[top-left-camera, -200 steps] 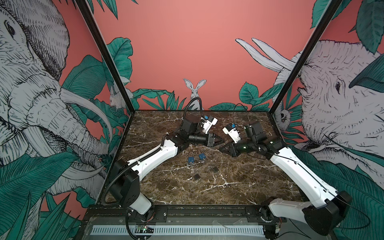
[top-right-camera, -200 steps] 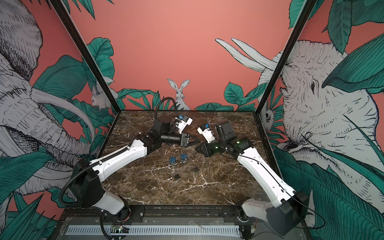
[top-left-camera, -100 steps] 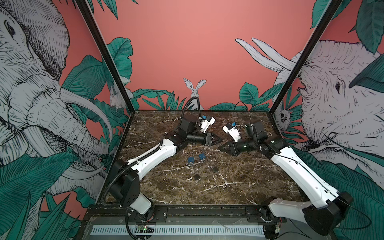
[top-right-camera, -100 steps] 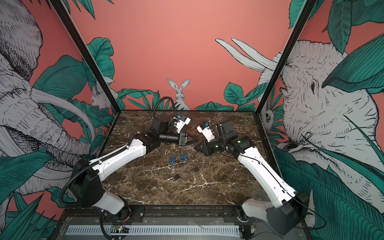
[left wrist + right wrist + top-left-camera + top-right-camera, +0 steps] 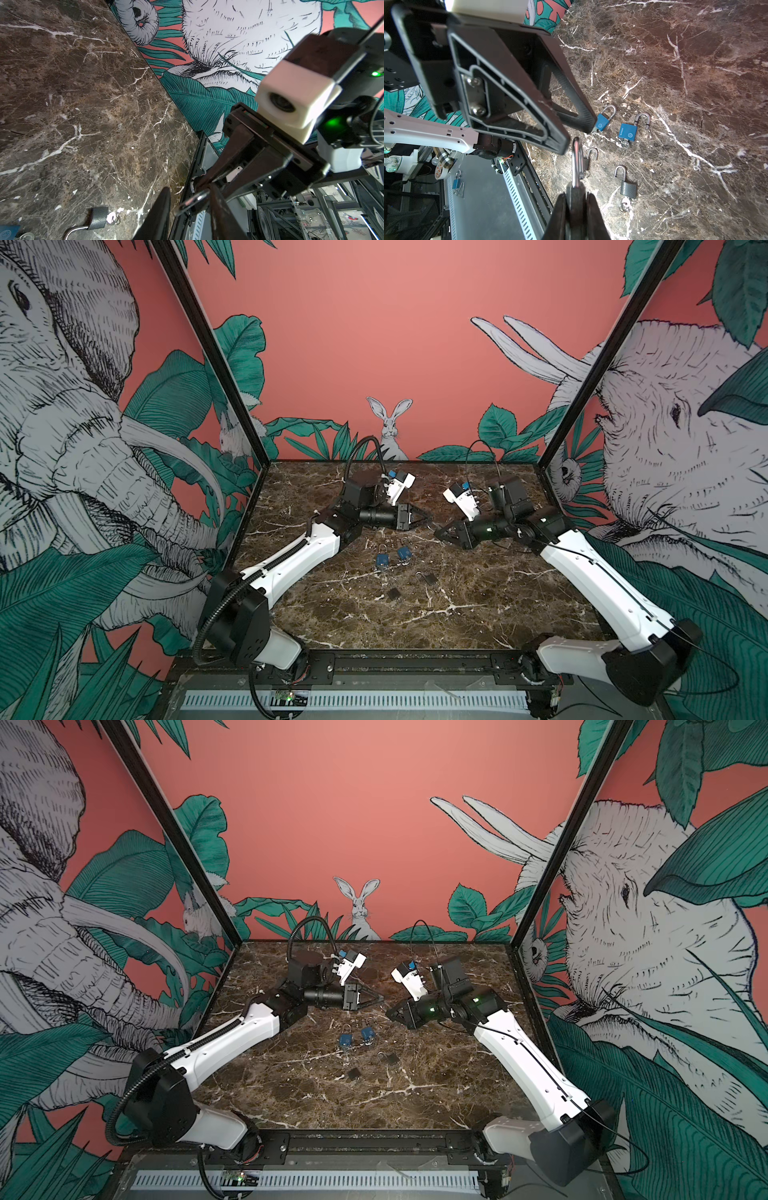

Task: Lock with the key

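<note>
Right wrist view: padlock (image 5: 575,190) is gripped by its body in the closed right gripper (image 5: 576,196), held above the table (image 5: 695,83) at far centre. Left gripper (image 5: 576,138) is seen part-open, shackle (image 5: 576,162) lying between its fingertips; contact cannot be told.

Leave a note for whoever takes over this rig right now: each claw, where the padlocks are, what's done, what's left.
Right claw: shut on a grey padlock, held above the marble table, its shackle toward the left claw.
Left claw: open, fingers either side of that shackle.
On the table: two blue padlocks and two more grey padlocks, shackles apparently open, keys at their bases.
Done: one padlock lifted.
Left: closing and locking it; its key is not visible. The other four look unlocked too.
</note>
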You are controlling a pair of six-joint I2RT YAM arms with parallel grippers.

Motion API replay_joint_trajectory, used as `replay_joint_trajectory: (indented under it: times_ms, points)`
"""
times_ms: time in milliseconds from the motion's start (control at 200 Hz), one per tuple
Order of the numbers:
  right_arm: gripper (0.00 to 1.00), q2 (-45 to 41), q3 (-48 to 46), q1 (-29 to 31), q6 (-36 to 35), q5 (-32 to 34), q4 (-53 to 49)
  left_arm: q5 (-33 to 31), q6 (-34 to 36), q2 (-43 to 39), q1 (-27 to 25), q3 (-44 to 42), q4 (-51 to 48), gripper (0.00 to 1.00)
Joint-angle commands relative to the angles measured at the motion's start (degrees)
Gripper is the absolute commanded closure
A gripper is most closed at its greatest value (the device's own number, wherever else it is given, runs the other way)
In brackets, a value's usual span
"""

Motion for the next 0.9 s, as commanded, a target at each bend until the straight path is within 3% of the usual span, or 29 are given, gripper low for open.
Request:
replay_joint_trajectory:
  times_ms: [0,365,895]
  points:
    - [1.00,0.1,1.5,-0.2,0.7,-2.5,1.7,2.2,-1.3,-2.3,0.4,-1.1,3.3,0.67]
    - [1.00,1.4,3.4,-0.5,1.5,-6.7,1.3,3.5,-2.5,-3.9,0.9,-3.2,4.9,0.77]
    - [1.00,3.4,4.7,-1.3,3.4,-12.7,1.9,5.0,-2.4,-6.2,2.1,-4.7,4.3,0.78]
